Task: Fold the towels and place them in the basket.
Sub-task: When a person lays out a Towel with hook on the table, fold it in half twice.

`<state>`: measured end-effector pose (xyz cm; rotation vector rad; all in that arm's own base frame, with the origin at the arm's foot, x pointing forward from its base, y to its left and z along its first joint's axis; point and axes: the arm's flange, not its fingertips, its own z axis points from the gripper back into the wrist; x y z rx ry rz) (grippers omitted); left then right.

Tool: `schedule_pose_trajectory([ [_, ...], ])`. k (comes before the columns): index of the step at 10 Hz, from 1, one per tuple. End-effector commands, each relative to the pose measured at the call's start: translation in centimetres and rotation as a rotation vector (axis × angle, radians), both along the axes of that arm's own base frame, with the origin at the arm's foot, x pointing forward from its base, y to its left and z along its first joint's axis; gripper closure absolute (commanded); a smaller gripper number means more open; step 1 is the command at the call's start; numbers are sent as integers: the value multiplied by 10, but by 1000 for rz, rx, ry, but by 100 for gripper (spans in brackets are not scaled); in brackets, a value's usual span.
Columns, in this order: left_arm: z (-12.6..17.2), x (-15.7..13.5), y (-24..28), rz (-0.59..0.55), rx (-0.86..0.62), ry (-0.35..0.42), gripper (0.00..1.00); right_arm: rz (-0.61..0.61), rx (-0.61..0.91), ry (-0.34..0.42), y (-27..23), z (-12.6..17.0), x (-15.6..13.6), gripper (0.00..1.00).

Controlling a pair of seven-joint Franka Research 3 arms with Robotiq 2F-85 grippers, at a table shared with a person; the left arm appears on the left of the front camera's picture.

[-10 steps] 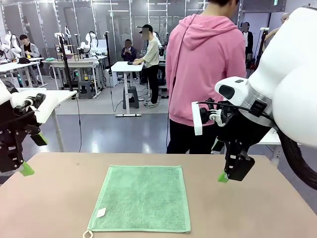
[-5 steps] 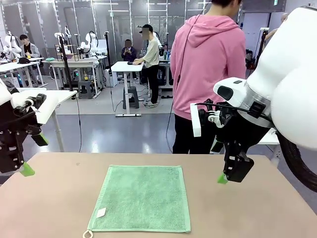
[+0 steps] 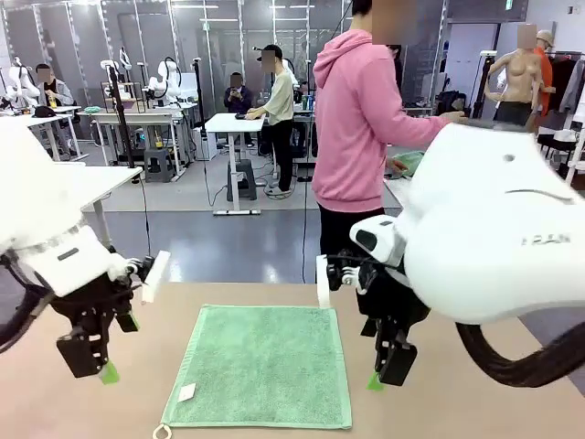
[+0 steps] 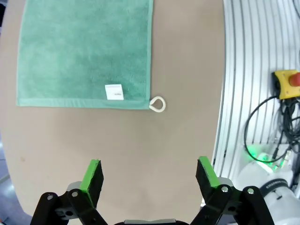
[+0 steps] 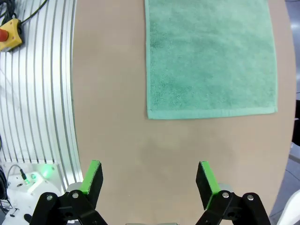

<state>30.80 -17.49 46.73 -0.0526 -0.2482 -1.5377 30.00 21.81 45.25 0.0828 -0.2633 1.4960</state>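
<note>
Left gripper [image 4: 150,174] and right gripper [image 5: 150,176], jaws wide and empty, flank the towel [image 3: 260,364] lying flat mid-worktop [image 3: 439,413] by the near edge; best pinch both near corners together and fold evenly.

Bare table [image 3: 439,413] lies free on either side of the flat mint green towel [image 3: 260,366]; the left gripper [image 3: 96,364] and right gripper [image 3: 388,373] occupy these margins, well above the surface.
</note>
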Motion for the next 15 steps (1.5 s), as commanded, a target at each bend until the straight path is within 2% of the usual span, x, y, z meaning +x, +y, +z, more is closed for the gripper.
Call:
schedule_pose_trajectory([
  [1, -35, -4, -8, -19, -45, 5, 0, 40, 20, 4, 4, -33, -4, 0],
  [2, -60, 10, -17, -27, -36, 4, 0, 31, -3, 0, 8, -52, 8, 0],
  [3, -67, 7, -22, -7, -26, 30, 0, 33, 15, 10, 11, -57, 5, 0],
  [6, -97, 11, -23, 33, 18, 44, 0, 24, -12, 25, 12, -87, 15, 0],
  [7, -104, 11, -20, 3, -38, 82, 0, 30, -9, 26, 11, -92, 19, 0],
  [9, -121, 16, -26, -17, -50, 146, 0, -5, -14, 9, 11, -104, 28, 0],
  [11, -138, 29, -29, -3, -11, 169, 0, 15, 7, 1, 12, -117, 37, 0],
  [15, -158, 35, -30, 8, 8, 191, 0, 10, -22, 42, 15, -136, 48, 0],
])
